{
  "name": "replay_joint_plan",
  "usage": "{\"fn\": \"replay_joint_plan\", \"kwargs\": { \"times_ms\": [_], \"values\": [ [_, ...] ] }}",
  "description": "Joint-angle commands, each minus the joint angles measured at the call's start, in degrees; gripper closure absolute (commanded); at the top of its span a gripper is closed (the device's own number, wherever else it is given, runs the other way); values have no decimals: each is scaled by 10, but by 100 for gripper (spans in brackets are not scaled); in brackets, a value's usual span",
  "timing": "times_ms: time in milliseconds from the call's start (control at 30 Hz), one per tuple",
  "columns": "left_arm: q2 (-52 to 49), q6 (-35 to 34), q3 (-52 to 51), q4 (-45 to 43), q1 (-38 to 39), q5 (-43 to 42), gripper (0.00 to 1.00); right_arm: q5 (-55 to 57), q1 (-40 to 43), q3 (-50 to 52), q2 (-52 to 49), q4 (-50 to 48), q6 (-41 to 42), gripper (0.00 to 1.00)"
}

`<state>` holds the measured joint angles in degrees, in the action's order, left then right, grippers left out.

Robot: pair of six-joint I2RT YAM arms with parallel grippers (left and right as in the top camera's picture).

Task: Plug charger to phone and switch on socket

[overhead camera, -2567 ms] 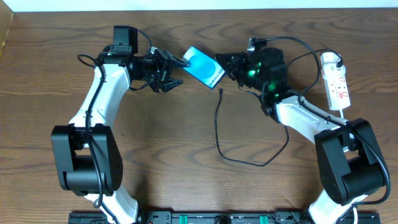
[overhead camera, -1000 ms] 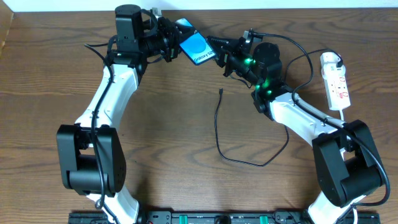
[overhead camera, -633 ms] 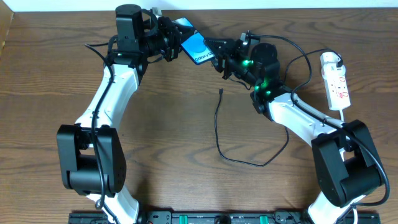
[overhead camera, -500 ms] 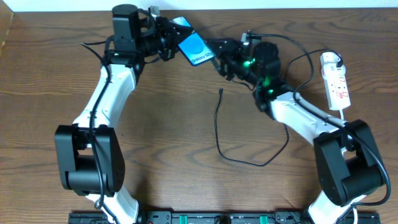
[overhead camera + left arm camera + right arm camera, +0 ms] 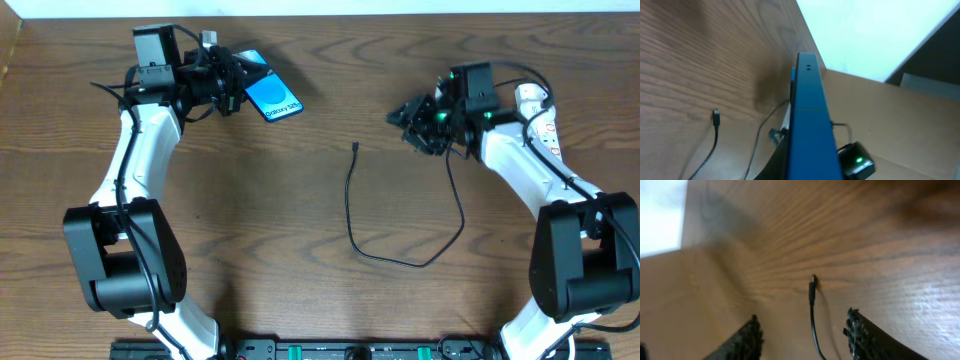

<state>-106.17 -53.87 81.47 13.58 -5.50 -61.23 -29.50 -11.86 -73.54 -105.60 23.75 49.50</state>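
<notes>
Charger, a long thin black cable (image 5: 347,205) with a small connector tip (image 5: 813,284), lies loose on the brown wooden counter (image 5: 250,250). The right jaws are spread and hold nothing. In the right wrist view the tip lies ahead of them, about centred between the two black fingers (image 5: 747,340), and the cable runs back toward the camera.

The left jaws pinch one end of the slim phone with bright blue screen (image 5: 271,97). It seems lifted and tilted, its free end pointing to the counter's middle.

I judge that the right arm is nearer to the tip and should take it, then turn it along the phone's long axis.

The white elongated power strip (image 5: 541,128) lies at the far right, apart from both jaws.
</notes>
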Motion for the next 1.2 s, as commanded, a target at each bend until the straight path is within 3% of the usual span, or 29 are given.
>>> {"fn": "replay_joint_plan", "kwargs": {
  "times_ms": [0,167,300,633,900,1033,1167],
  "values": [
    [14,14,10,-1,0,-48,93,41,-25,-78,-16,39,-90,50],
    [14,14,10,-1,0,-48,93,28,-71,-168,-99,121,-93,53],
    [14,13,10,-1,0,-54,93,-23,-81,-173,-142,145,-87,51],
    [14,13,10,-1,0,-56,93,-137,-75,-173,-246,102,-70,53],
    [14,13,10,-1,0,-56,93,-156,-77,-173,-267,59,-54,73],
    [14,13,9,-1,0,-57,93,-151,-73,-173,-267,56,-66,99],
    [14,14,9,-1,0,-56,93,-173,-67,-173,-261,56,-112,99]
  ]
}}
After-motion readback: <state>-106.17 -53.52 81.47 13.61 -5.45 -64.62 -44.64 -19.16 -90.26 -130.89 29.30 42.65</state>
